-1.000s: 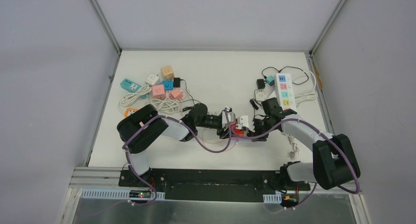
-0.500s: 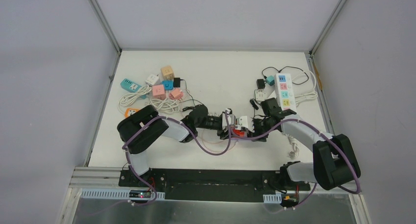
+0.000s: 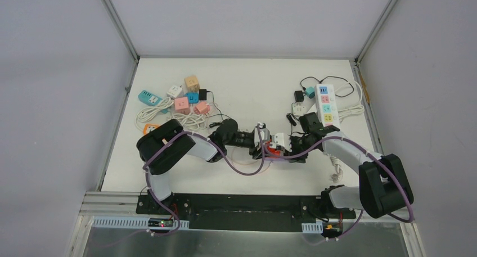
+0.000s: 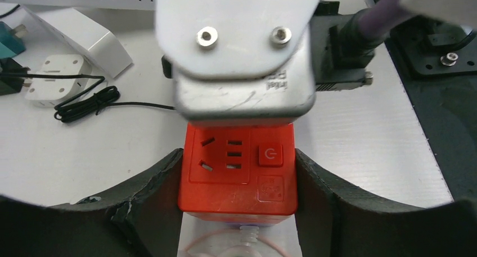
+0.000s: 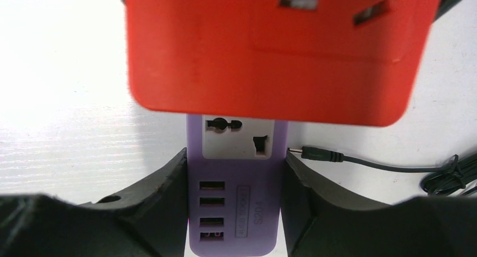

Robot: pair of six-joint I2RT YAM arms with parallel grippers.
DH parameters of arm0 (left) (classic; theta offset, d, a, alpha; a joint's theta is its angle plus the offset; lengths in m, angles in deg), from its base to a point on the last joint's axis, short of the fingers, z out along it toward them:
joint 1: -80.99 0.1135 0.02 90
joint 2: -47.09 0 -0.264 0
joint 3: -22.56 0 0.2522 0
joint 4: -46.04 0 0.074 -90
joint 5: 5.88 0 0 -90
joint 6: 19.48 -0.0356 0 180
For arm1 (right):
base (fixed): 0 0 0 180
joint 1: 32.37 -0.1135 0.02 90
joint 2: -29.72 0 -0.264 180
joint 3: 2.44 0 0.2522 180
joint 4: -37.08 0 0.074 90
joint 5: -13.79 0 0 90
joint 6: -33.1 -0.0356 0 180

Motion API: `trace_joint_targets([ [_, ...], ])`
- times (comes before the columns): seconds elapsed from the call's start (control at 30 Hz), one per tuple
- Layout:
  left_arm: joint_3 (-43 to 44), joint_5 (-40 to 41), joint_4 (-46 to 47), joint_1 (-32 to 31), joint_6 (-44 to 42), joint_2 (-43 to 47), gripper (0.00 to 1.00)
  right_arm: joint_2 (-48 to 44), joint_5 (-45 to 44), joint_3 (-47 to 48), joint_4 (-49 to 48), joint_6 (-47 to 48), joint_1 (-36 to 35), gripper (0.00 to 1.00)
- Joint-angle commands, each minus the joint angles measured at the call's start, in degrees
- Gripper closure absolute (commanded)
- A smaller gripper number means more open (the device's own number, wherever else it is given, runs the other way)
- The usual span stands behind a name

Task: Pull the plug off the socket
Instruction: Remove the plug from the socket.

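Note:
A red socket cube (image 3: 273,150) sits mid-table between my two grippers. My left gripper (image 3: 262,148) is shut on its sides; in the left wrist view the cube (image 4: 236,175) fills the gap between both fingers (image 4: 149,201). A purple plug adapter with USB ports (image 5: 236,195) is joined to the red cube (image 5: 270,49) in the right wrist view. My right gripper (image 5: 235,181) is shut on it, coming from the right in the top view (image 3: 286,148). From the left wrist the right arm's silver camera housing (image 4: 242,71) hides the purple adapter.
Coloured socket cubes and white cables (image 3: 183,102) lie at the back left. A white power strip (image 3: 326,104) and black adapters (image 3: 298,95) lie at the back right. A black barrel-plug cable (image 5: 320,154) lies beside the purple adapter. A small white adapter (image 4: 53,88) is nearby.
Hardly anything: both grippers keep their holds in the same spot, with only a slight shift of the left arm.

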Motion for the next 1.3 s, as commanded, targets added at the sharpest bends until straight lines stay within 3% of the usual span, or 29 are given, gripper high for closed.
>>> trace_joint_targets([
  [0.0, 0.5, 3.7, -12.6, -3.8, -13.9, 4.4, 1.0, -1.1, -0.1, 1.2, 0.2, 2.6, -0.7, 1.0],
  [0.1, 0.7, 4.4, -11.4, -3.9, -10.8, 4.2, 1.0, -0.8, -0.2, 1.3, 0.2, 2.6, -0.7, 1.0],
  [0.27, 2.7, -0.4, -2.7, 1.4, 10.1, 2.7, 1.0, -0.8, -0.4, 1.3, 0.2, 2.6, -0.7, 1.0],
  [0.33, 2.2, -1.3, 1.2, 2.3, 13.1, 1.9, 1.0, -0.9, -0.5, 1.3, 0.2, 2.6, -0.7, 1.0],
  [0.43, 0.3, 0.0, 1.4, 1.0, 6.2, 2.2, 1.0, -0.9, -0.7, 1.3, 0.1, 2.6, -0.7, 1.0],
  [0.53, -0.3, 4.2, -7.8, -2.8, -8.2, 4.2, 1.0, -0.9, -0.8, 1.2, 0.0, 2.6, -0.7, 1.0],
  [0.67, 0.4, 5.5, -10.3, -3.6, -9.0, 4.5, 1.0, -0.8, -1.0, 1.2, 0.0, 2.6, -0.7, 1.0],
  [0.73, 1.0, 4.2, -9.8, -2.6, -4.6, 4.7, 1.0, -0.8, -1.0, 1.1, -0.1, 2.6, -0.7, 1.0],
  [0.8, 2.5, 0.2, -7.0, 0.3, 5.6, 4.1, 1.0, -0.8, -1.0, 1.1, -0.1, 2.6, -0.7, 1.0],
  [0.9, 2.4, -3.4, 3.6, 3.6, 17.2, 1.6, 1.0, -0.8, -1.1, 1.2, -0.1, 2.6, -0.7, 1.0],
  [1.0, 0.2, -2.6, 5.0, 2.8, 11.3, 1.9, 1.0, -0.8, -1.2, 1.1, -0.1, 2.5, -0.7, 1.0],
  [1.13, -1.2, 3.7, -9.8, -2.4, -10.6, 6.0, 1.0, -0.8, -1.4, 1.1, -0.3, 2.5, -0.7, 1.0],
  [1.2, -1.1, 4.3, -11.2, -3.3, -13.8, 6.0, 1.0, -0.7, -1.4, 1.1, -0.3, 2.4, -0.7, 1.0],
  [1.27, -1.1, 4.7, -9.8, -3.3, -11.6, 5.8, 1.0, -0.6, -1.4, 1.2, -0.3, 2.4, -0.7, 1.0],
])
